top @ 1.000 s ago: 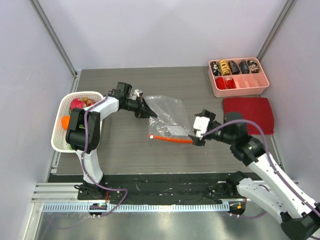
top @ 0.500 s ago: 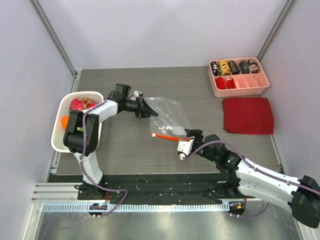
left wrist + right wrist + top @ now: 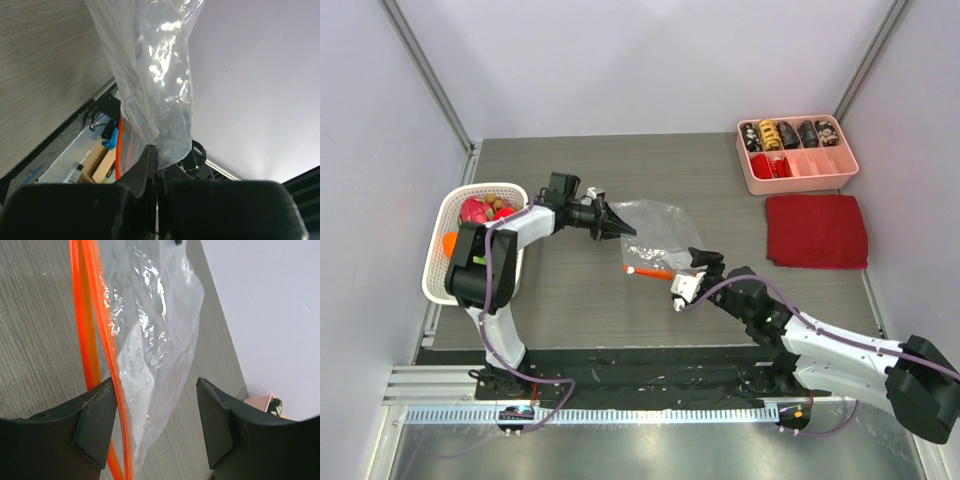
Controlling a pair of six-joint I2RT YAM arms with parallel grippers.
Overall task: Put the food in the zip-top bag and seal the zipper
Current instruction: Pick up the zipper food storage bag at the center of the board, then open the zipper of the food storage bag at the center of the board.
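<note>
At frame centre, the bag (image 3: 660, 230) is being pinched by the clamped left gripper (image 3: 621, 229), so that its zipper (image 3: 648, 271) is being presented between the parted jaws of the right gripper (image 3: 156, 390).

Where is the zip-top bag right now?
In the top view the zip-top bag is mid-table, its left corner pinched by the left gripper. Its orange zipper edge is nearest the arms, beside the open right gripper.
</note>
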